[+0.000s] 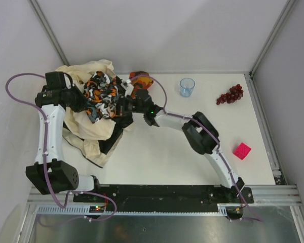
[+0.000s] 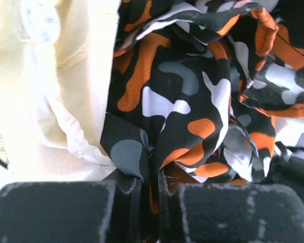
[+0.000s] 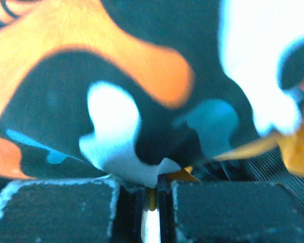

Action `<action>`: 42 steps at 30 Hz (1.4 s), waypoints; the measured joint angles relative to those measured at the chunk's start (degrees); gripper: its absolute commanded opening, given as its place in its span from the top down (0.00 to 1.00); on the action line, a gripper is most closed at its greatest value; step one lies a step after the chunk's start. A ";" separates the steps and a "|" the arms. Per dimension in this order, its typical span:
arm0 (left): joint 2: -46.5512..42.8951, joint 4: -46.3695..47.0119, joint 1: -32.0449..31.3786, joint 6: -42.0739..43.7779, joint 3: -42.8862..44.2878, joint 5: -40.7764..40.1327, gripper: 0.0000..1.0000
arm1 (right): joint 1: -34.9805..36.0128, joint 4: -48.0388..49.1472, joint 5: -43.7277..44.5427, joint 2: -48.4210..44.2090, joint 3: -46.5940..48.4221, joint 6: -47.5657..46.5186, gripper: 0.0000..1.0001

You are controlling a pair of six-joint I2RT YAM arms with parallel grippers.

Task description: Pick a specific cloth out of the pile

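Observation:
The pile (image 1: 88,126) lies at the table's far left: a big cream sheet (image 2: 66,86) with the orange, black and white patterned cloth (image 1: 102,92) on top. My left gripper (image 1: 85,100) is shut on a fold of the patterned cloth (image 2: 182,101), which runs down between its jaws (image 2: 151,185). My right gripper (image 1: 123,104) is pushed in under the patterned cloth's right edge. Its jaws (image 3: 151,185) are almost closed on a thin mustard-yellow sliver of the cloth (image 3: 184,175). The rest of the cloth is hidden by the patterned cloth (image 3: 91,76).
A blue cup (image 1: 187,86) stands at the back centre. A bunch of grapes (image 1: 230,94) lies at the back right. A pink cube (image 1: 241,150) sits at the right. A separate red-orange cloth (image 1: 140,78) pokes out behind the right gripper.

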 measured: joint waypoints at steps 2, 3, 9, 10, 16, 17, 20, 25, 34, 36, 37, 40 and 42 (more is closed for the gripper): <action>-0.44 -0.55 0.11 -0.63 0.00 -3.76 0.85 | -1.29 0.68 1.73 -5.22 -8.28 -0.90 1.00; -0.50 -0.81 0.15 -1.07 0.00 -5.31 0.79 | -2.05 0.66 2.89 -7.82 -11.80 -1.95 1.00; 0.26 -1.49 0.52 -3.52 0.02 -11.76 0.48 | -6.43 -4.74 12.24 -26.10 -25.55 -12.35 1.00; 0.79 -1.49 0.70 -3.80 0.02 -12.41 0.47 | -6.80 -7.06 14.82 -29.81 -26.36 -14.93 1.00; 4.83 -1.57 0.85 -4.57 0.02 -15.50 0.37 | -7.28 -16.37 25.03 -42.88 -26.67 -25.22 1.00; 5.22 -1.60 0.85 -4.61 0.02 -15.82 0.28 | -7.15 -18.03 26.73 -45.00 -26.67 -26.91 1.00; 5.68 -1.66 0.85 -4.63 0.02 -16.31 0.05 | -7.04 -23.23 31.43 -50.62 -26.40 -31.52 1.00; 5.79 -1.70 0.85 -5.51 -0.07 -16.87 0.01 | -5.75 -31.85 39.71 -56.13 -21.14 -39.80 1.00; 5.03 -1.79 0.50 -6.38 -2.23 -18.14 0.00 | -3.93 -43.45 47.95 -60.33 0.52 -50.38 1.00; 3.96 -1.79 -0.24 -6.51 -2.23 -19.43 0.00 | -3.65 -45.86 47.21 -61.00 5.14 -51.10 1.00; 3.19 -1.81 -0.92 -6.49 -2.23 -20.24 0.00 | -3.50 -46.93 46.75 -61.26 7.13 -51.28 1.00; 0.55 -1.81 -4.26 -5.92 -2.16 -22.12 0.00 | -3.39 -49.22 45.75 -61.94 10.21 -51.45 1.00; -1.44 -1.77 -7.91 -5.31 -2.01 -22.86 0.00 | -3.39 -50.60 45.55 -62.51 10.16 -51.45 1.00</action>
